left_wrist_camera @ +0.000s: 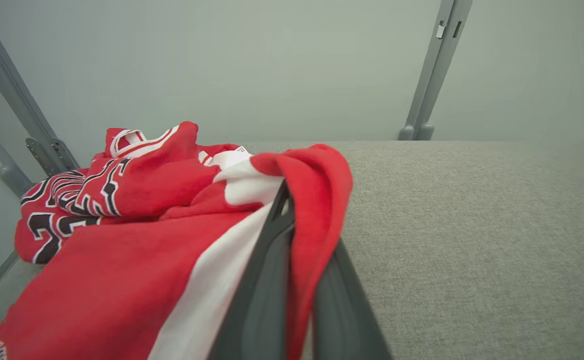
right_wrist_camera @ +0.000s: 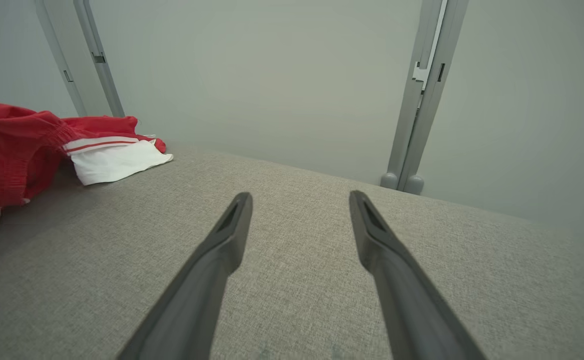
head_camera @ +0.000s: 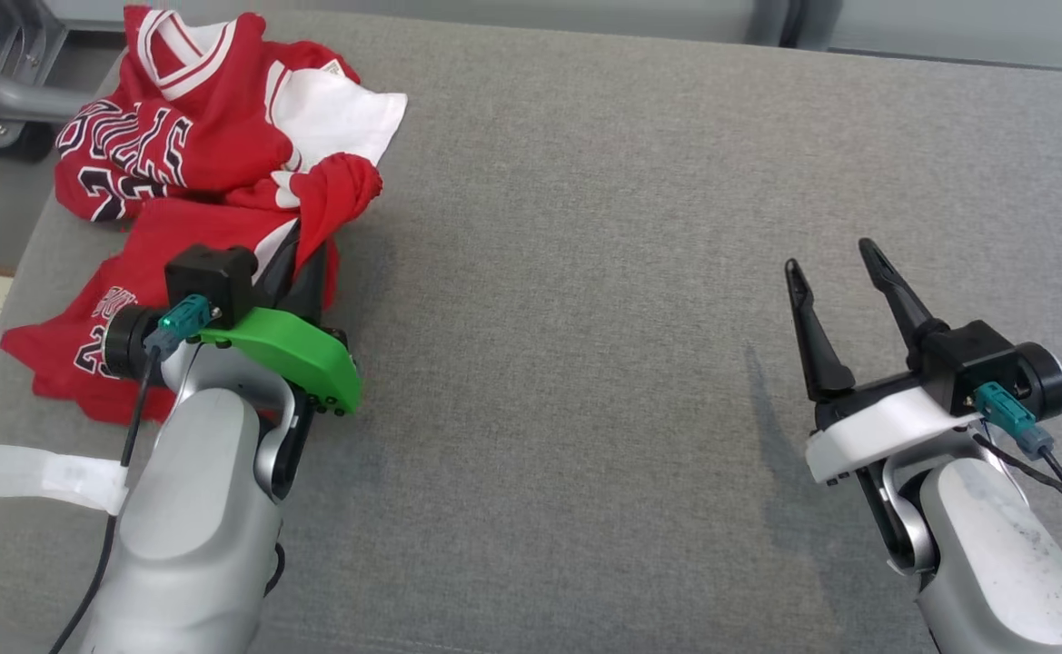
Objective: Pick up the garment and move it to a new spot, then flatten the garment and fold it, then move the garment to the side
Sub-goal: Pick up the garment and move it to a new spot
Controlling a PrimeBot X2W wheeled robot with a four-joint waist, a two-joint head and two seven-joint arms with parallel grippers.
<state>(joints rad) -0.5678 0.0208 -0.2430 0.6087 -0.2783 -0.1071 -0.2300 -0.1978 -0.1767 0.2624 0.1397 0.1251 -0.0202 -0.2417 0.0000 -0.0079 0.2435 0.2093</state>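
Red basketball jersey [head_camera: 213, 136], crumpled: left gripper [head_camera: 302, 259] clenched on a fold (pick-up stage); right gripper [head_camera: 830, 254] spread, idle. Next: lift, relocate.

I see soft, even light from overhead, bright and flat across all views. The right gripper [head_camera: 829, 254] throws a faint shadow leftward on the table [head_camera: 585, 272]; a deeper one lies beside the garment [head_camera: 222, 154]. The head view is sharp. Both wrist views bow at the edges, and the fingers [right_wrist_camera: 197, 300] go soft near the lens.
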